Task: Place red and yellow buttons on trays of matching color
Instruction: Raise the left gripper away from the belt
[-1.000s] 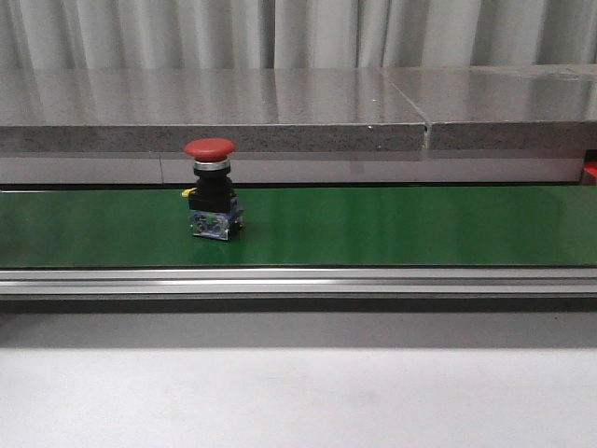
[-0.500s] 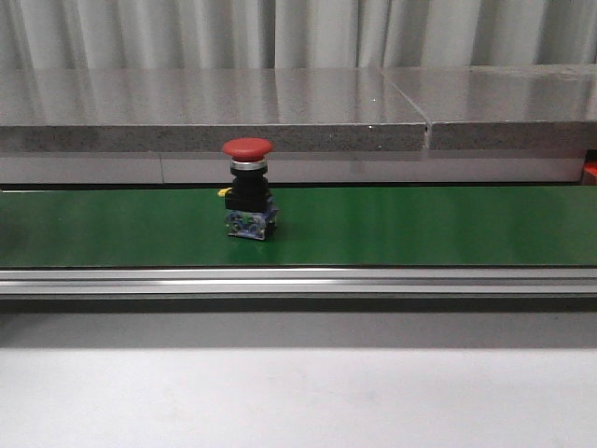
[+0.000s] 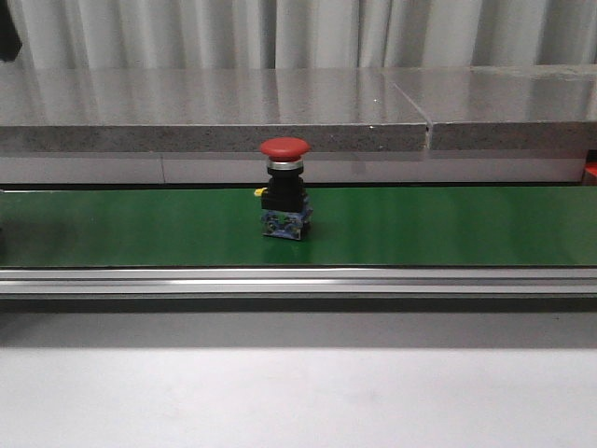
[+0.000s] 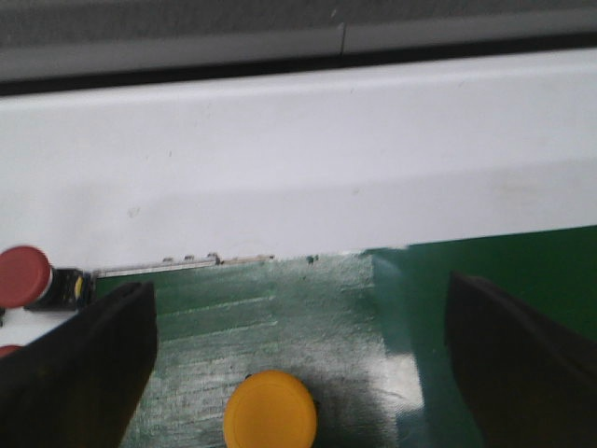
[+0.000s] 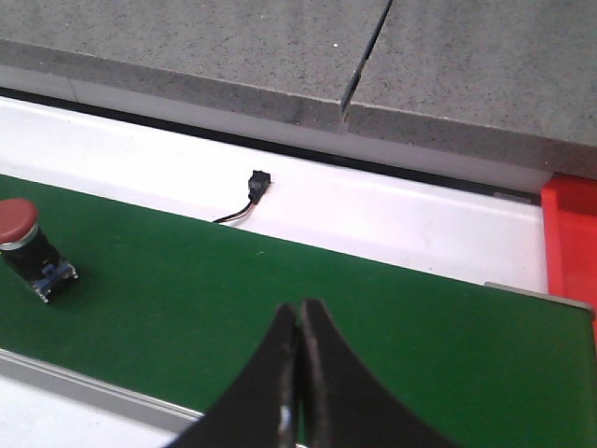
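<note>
A red button (image 3: 284, 187) with a black body stands upright on the green belt (image 3: 448, 224), left of centre in the front view. The right wrist view shows the same red button (image 5: 22, 233) far off to one side of my right gripper (image 5: 300, 313), which is shut and empty above the belt. My left gripper (image 4: 298, 373) is open, and a yellow button (image 4: 270, 411) sits on the belt between its fingers (image 4: 89, 359), touching neither. Another red button (image 4: 23, 275) lies beside that gripper. A red tray (image 5: 571, 233) shows at the belt's end. No yellow tray is in view.
A grey stone ledge (image 3: 215, 112) runs behind the belt and a metal rail (image 3: 298, 280) along its front. A small black connector with a wire (image 5: 256, 182) lies on the white strip behind the belt. A dark shape (image 3: 7, 33) sits in the front view's upper left corner.
The red button has travelled to the right along the belt, from the left part toward the centre of the front view, staying upright.
</note>
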